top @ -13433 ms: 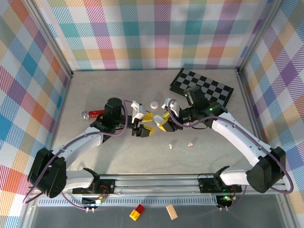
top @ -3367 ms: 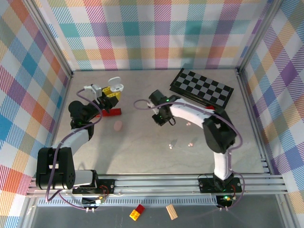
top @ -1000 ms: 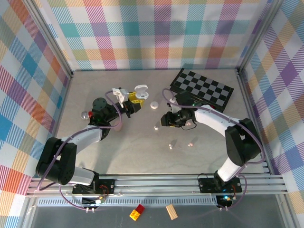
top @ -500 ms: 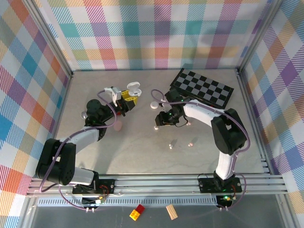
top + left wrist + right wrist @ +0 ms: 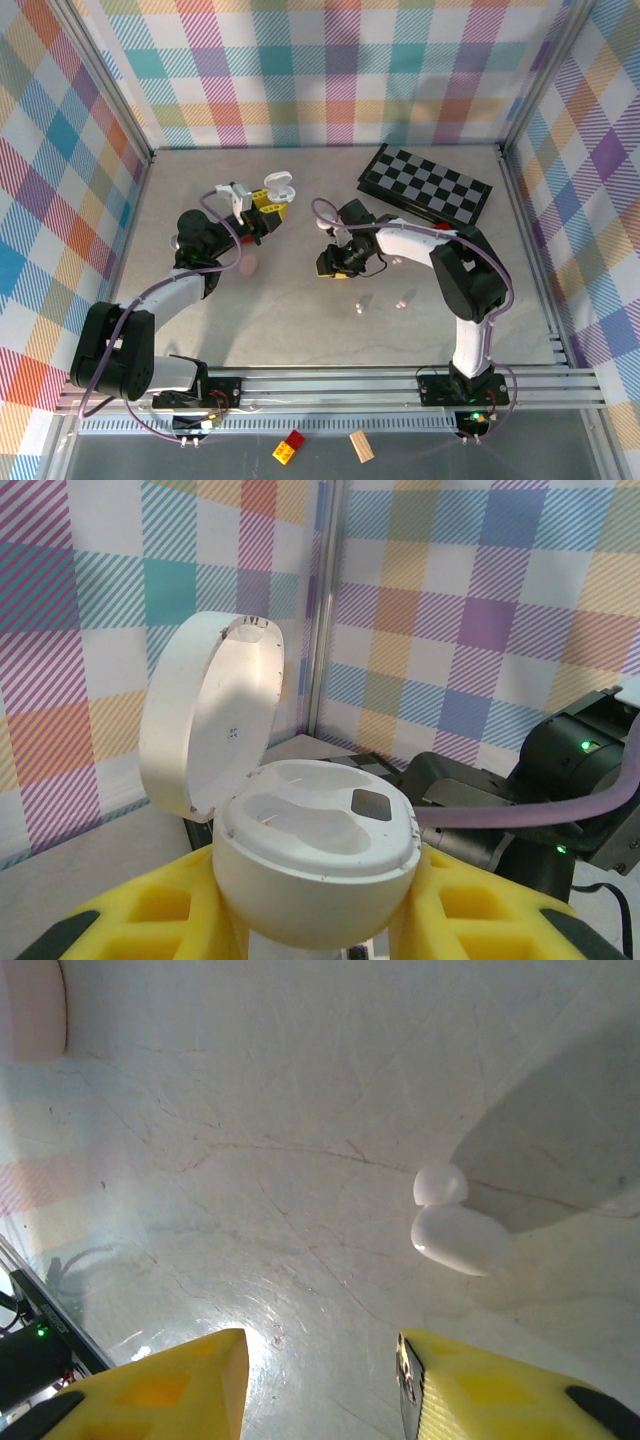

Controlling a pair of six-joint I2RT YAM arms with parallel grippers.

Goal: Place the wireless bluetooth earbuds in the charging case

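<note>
The left gripper point(image 5: 320, 925) is closed on the lower half of a white charging case point(image 5: 315, 845), with a yellow finger pressed against each side. The case sits upright above the fingers. Its lid point(image 5: 215, 715) is hinged open and stands up on the gripper's left side. The case's top face shows two moulded wells and a small dark square.

The right gripper point(image 5: 320, 1370) hangs low over the pale bench point(image 5: 250, 1110), pointing down at it. Its jaws are partly apart with bare bench between them, so it has hold of nothing. A white earbud point(image 5: 450, 1225) lies on the bench just beyond the fingertips, nearer the right-hand finger in the wrist view (it touches neither finger). Farther ahead of this gripper and off to its left lies a pale pink pebble-shaped case point(image 5: 30, 1010).

From above, a second earbud point(image 5: 359, 310) and a third earbud point(image 5: 402, 301) lie on the bench behind the right gripper, toward the arm bases and apart from each other. A black-and-white checkerboard point(image 5: 425, 185) lies flat beyond the right gripper, toward the back wall.
</note>
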